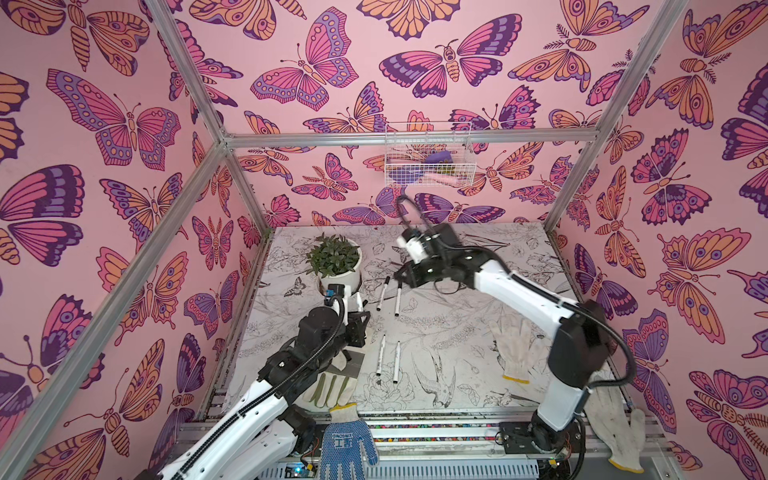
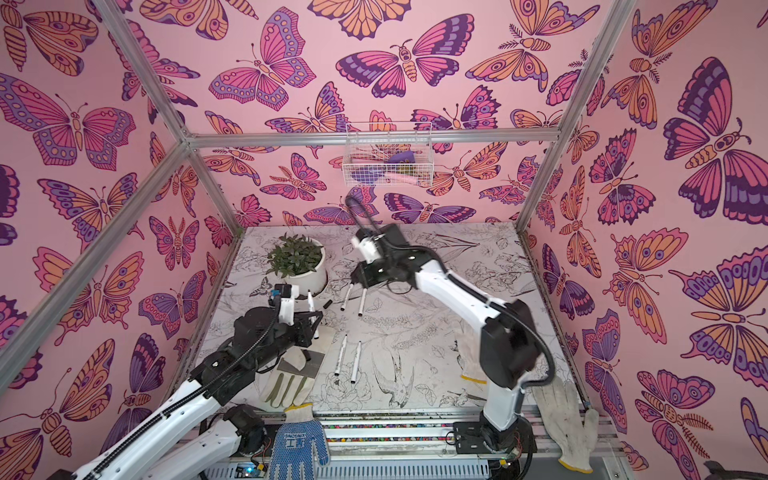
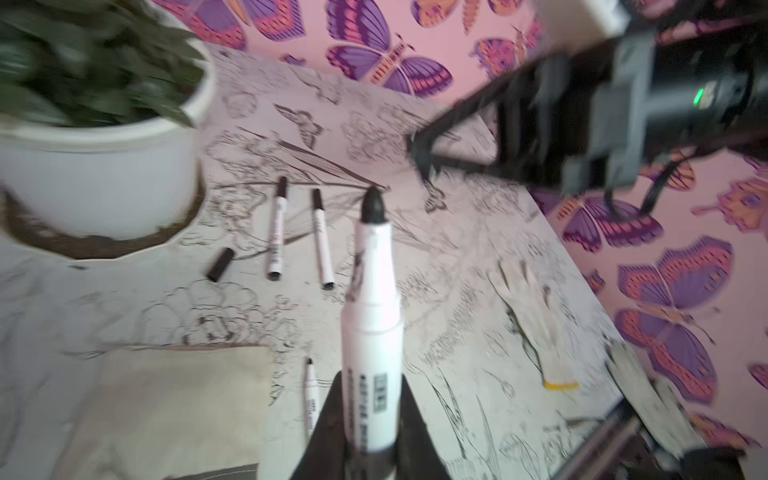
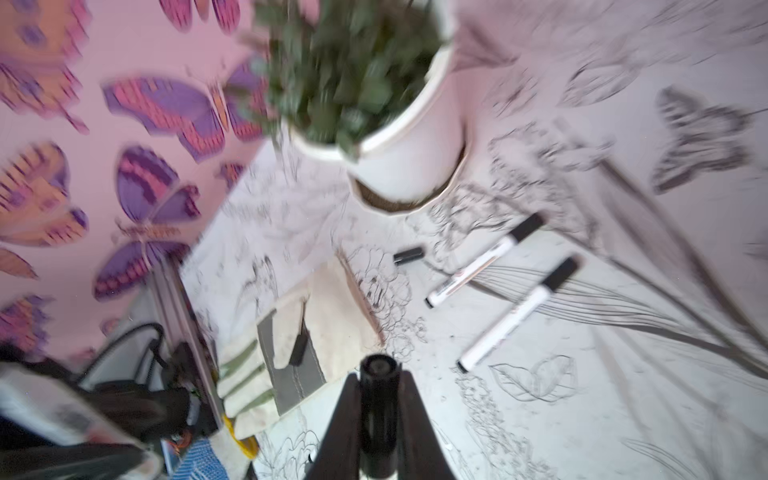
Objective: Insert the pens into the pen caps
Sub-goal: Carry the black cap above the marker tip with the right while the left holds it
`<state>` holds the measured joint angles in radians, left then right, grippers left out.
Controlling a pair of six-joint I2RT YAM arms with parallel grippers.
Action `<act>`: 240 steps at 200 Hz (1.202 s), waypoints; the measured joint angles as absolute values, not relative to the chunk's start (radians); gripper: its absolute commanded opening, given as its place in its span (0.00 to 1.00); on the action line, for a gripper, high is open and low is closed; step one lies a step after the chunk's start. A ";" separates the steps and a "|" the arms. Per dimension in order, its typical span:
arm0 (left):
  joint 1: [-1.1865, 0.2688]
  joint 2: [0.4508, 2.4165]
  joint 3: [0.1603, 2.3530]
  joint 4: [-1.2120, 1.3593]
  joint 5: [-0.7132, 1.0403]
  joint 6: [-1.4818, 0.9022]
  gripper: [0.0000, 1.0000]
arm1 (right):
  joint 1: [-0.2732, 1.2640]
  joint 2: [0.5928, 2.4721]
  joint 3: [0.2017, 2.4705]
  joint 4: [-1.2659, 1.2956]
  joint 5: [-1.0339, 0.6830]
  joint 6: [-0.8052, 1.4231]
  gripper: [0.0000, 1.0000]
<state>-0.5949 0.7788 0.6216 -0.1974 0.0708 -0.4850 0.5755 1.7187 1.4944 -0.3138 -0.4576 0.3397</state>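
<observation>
Now, left end effector [image 3: 372, 378] grips one pen [image 3: 372, 299], right end effector [image 4: 379, 376] one cap [image 4: 378, 415]; four pens [image 1: 383, 294] [image 1: 398, 299] [image 1: 380, 355] [image 1: 397, 362], two caps [image 4: 409, 254] [image 4: 298, 349] lying

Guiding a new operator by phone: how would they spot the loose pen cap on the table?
Find the white plant pot at the back left. Beside its base two white pens lie side by side; the loose pen cap lies between them and the pot. Unlike them, it is a short all-black cylinder, no white barrel.

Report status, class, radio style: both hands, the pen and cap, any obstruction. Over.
Left hand shut on pen, tip bare. Right hand shut on cap, not yet on pen. Plant pot close by; nothing seen between hands.
</observation>
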 measured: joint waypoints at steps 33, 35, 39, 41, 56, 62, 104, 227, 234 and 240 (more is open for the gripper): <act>-0.595 0.960 0.636 -0.075 0.248 -0.451 0.00 | 0.456 1.589 1.282 -0.010 -0.557 0.552 0.01; -0.595 0.971 0.638 -0.071 0.255 -0.450 0.00 | 0.458 1.589 1.277 -0.002 -0.565 0.559 0.01; -0.595 0.991 0.643 -0.061 0.270 -0.449 0.00 | 0.463 1.592 1.266 0.018 -0.581 0.574 0.01; -0.595 1.000 0.646 -0.056 0.276 -0.448 0.00 | 0.466 1.593 1.260 0.028 -0.590 0.581 0.01; -0.597 1.064 0.674 -0.025 0.318 -0.442 0.00 | 0.486 1.601 1.218 0.095 -0.651 0.633 0.00; -0.598 1.085 0.687 -0.015 0.330 -0.438 0.00 | 0.494 1.604 1.204 0.120 -0.675 0.653 0.00; -0.632 1.196 0.773 0.050 0.379 -0.425 0.00 | 0.522 1.610 1.186 0.184 -0.770 0.684 0.00; -0.662 1.248 0.804 0.090 0.389 -0.424 0.00 | 0.510 1.563 1.181 0.156 -0.833 0.636 0.00; -0.662 1.250 0.804 0.090 0.389 -0.424 0.00 | 0.506 1.563 1.180 0.167 -0.836 0.645 0.00; -0.662 1.252 0.804 0.090 0.389 -0.424 0.00 | 0.504 1.563 1.178 0.175 -0.840 0.651 0.00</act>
<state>-0.6617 1.2522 0.8040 0.0902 0.3893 -0.4244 0.5041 1.5627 1.1778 0.1749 -0.8398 0.6514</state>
